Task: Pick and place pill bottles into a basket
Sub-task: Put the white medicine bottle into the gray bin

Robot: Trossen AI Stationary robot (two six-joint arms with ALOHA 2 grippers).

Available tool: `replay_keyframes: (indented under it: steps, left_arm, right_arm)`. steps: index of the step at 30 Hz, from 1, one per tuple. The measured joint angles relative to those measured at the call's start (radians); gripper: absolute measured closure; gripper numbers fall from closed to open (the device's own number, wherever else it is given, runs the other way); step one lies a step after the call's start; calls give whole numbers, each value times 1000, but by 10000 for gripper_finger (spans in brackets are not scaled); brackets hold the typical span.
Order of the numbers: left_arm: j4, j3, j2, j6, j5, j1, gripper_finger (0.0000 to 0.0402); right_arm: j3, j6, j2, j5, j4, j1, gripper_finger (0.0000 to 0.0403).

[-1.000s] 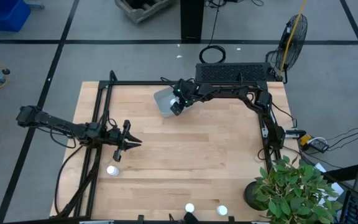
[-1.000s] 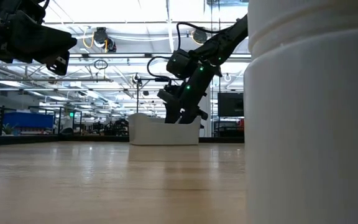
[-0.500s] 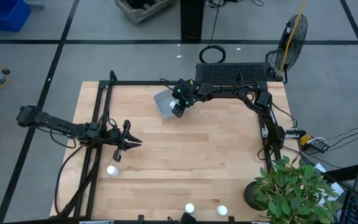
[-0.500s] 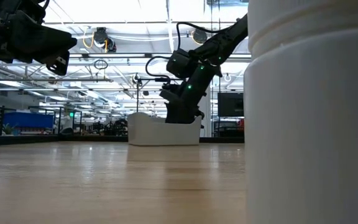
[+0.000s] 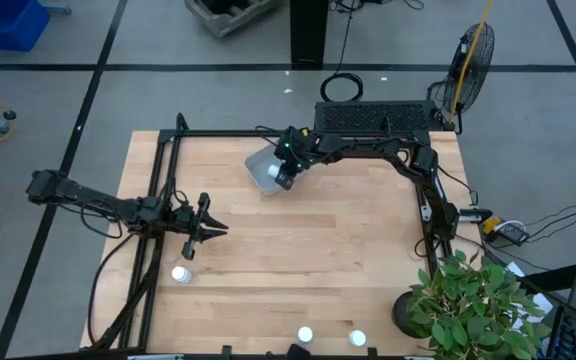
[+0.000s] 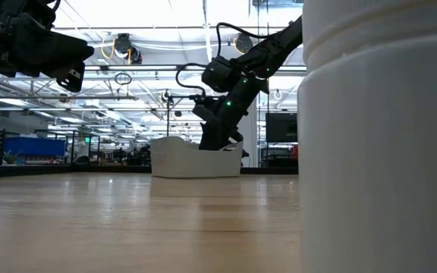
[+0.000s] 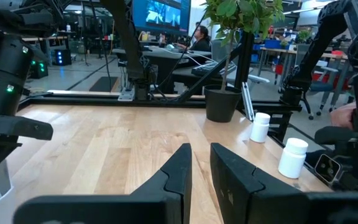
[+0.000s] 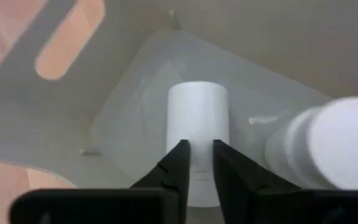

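the worktop [image 5: 308, 250] is pale wood with both arms reaching over it. at its far side sits the basket [image 5: 262, 165], and the right arm stretches across from the right edge, elbow bent, wrist tipped down so the right claw [image 5: 285, 176] hangs inside the basket's right end. the left arm lies low along the left side, its left claw [image 5: 206, 229] level above bare wood, fingers nearly together with a thin gap and nothing between them.

in the right wrist view the right claw's fingers [image 8: 178, 163] are close together over a pill bottle [image 8: 198, 124] lying on the basket floor, with a second bottle [image 8: 328, 146] just beside it. whether they actually pinch it i cannot tell.

three more bottles stand outside: one near the left claw [image 5: 180, 273] and two at the near edge [image 5: 305, 336] [image 5: 357, 339].

risk, as i judge it: the basket is light, so a claw dragging its wall on the way out could shove or tip it. a bottle clinging to a finger could also ride out with the lift.
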Motion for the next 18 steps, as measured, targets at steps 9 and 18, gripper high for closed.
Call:
replay_keyframes:
  steps: [9,18]
  left_arm:
    - [0,0,0,0,0,0,339]
    - [0,0,0,0,0,0,339]
  right_arm:
    - [-1,-77,-2,-6,13,11,369]
    - [-5,-178,-14,-4,2,59,231]
